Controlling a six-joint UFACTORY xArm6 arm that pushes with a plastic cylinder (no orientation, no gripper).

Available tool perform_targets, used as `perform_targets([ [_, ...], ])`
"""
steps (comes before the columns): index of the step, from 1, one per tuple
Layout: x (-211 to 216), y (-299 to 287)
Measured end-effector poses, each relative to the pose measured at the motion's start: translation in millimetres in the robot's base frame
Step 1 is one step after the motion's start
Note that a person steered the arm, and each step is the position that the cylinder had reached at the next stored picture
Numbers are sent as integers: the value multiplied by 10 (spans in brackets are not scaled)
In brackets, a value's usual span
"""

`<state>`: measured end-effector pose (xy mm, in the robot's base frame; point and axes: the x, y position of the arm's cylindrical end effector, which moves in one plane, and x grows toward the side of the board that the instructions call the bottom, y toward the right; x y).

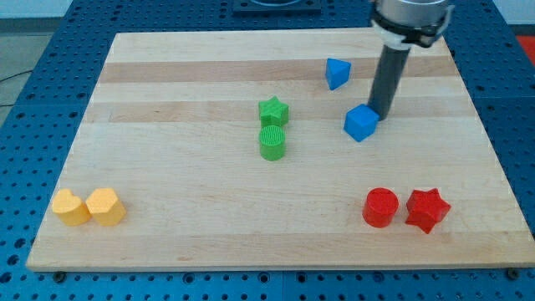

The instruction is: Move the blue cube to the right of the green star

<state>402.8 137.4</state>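
The blue cube (360, 124) sits on the wooden board right of centre. The green star (273, 111) lies to its left, near the board's middle, about a hundred pixels away. My tip (382, 112) stands right at the cube's upper right corner, touching or almost touching it. The dark rod rises from there to the view's top.
A green cylinder (272, 143) sits just below the green star. A second blue block (337, 73), wedge-like, lies above the cube. A red cylinder (380, 207) and red star (427, 209) are at lower right. Two yellow blocks (70, 206) (105, 206) are at lower left.
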Motion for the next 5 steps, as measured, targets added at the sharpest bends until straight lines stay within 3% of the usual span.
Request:
perform_targets([
  [1,104,408],
  [2,362,415],
  [5,444,-620],
])
